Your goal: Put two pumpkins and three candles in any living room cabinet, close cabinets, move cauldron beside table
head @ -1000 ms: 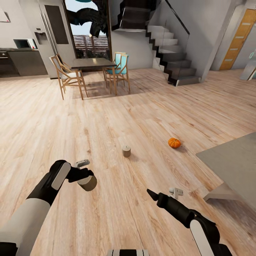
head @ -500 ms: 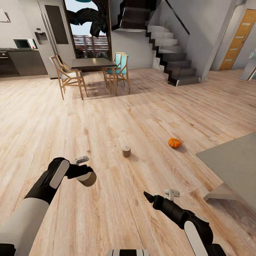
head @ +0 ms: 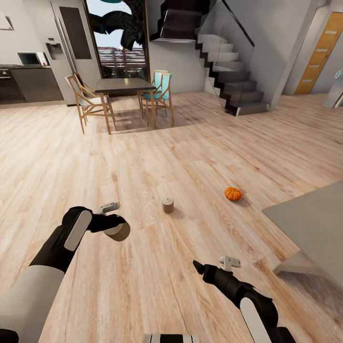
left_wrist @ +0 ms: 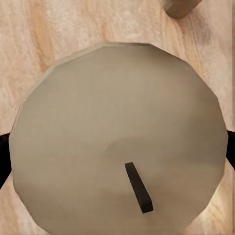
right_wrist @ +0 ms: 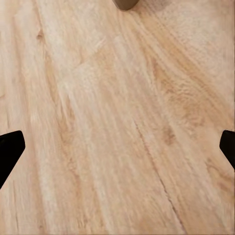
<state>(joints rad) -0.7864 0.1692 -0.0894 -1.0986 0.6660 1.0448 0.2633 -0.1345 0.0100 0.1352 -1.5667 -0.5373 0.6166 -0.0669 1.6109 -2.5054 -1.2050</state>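
Note:
My left gripper (head: 116, 229) is shut on a stubby beige-grey candle (head: 118, 232), held a little above the wooden floor. In the left wrist view that candle's top (left_wrist: 112, 122) with its dark wick (left_wrist: 138, 187) sits between the black fingertips (left_wrist: 3, 154). A second candle (head: 167, 205) stands upright on the floor ahead, with its edge also visible as the candle (left_wrist: 181, 7) and the candle (right_wrist: 126, 4). An orange pumpkin (head: 233, 193) lies further right. My right gripper (head: 197, 265) hovers low over bare floor, open, fingertips (right_wrist: 10, 149) wide apart and nothing between them.
A grey rug or low platform (head: 309, 224) occupies the right side. Far ahead stand a dark dining table (head: 124, 85) with wooden chairs, a staircase (head: 228, 71) and a kitchen counter (head: 33, 83). Open wooden floor lies between.
My left arm has lifted the held candle slightly away from me. My right arm has drawn a little nearer and to the left. The floor candle and pumpkin stay put.

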